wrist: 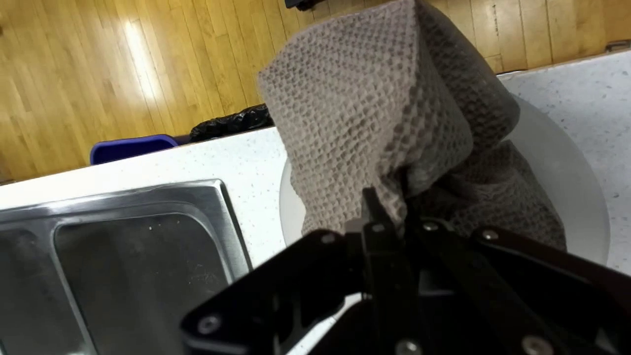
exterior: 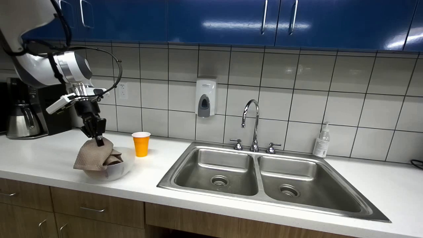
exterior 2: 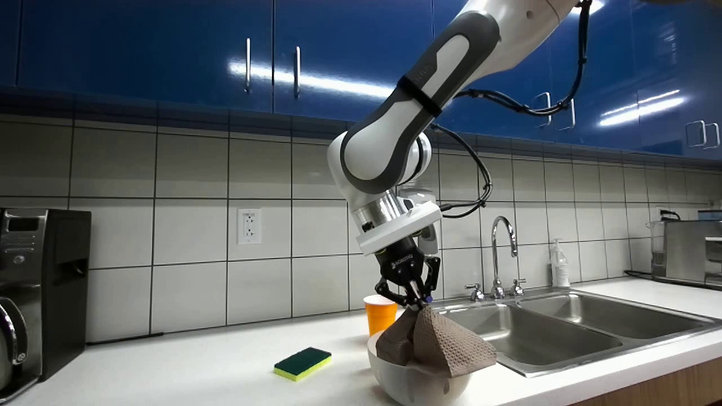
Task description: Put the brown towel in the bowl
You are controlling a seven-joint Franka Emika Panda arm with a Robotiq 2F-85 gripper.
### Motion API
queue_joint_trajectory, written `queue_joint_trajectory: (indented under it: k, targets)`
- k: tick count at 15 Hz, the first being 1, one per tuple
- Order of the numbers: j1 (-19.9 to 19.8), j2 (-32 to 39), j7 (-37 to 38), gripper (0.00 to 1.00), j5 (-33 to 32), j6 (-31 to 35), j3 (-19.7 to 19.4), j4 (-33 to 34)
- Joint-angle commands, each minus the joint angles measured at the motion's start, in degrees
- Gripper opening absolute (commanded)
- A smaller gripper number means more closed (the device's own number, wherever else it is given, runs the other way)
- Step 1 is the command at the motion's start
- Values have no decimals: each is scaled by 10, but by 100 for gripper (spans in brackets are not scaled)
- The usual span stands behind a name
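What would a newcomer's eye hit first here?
The brown towel, gripped in the tool and partly in the pale bowl on the counter, one corner hanging past the rim. Next, the orange cup behind the bowl in an exterior view, and the blue cabinets across the top of both exterior views.

Kitchen or kitchenette; home or workplace, cannot tell. Double steel sink [exterior: 259, 178] set into white worktop [exterior: 43, 158], tall curved tap [exterior: 256, 129] at its far edge. Tiled wall [exterior: 244, 69] behind, dispenser [exterior: 205, 89] fixed to it. Blue cupboards [exterior: 221, 21] above, wood-fronted drawers [exterior: 112, 211] below. Coffee maker [exterior 2: 63, 282] left of the sink; green-and-yellow sponge [exterior 2: 303, 362] nearby.
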Motion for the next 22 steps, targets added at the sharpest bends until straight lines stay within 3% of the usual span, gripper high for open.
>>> queue_joint_trajectory:
  k: [1, 2, 4, 9, 13, 22]
  targets:
    - [8, 55, 11, 1, 3, -30, -11, 66]
    - [9, 65, 9, 1, 4, -31, -14, 75]
    - [11, 86, 6, 33, 10, -34, -18, 95]
    - [20, 93, 4, 69, 12, -29, -21, 105]
    - [31, 48, -1, 98, 8, -27, -16, 83]
    - [25, -95, -35, 100, 47, 13, 22, -33]
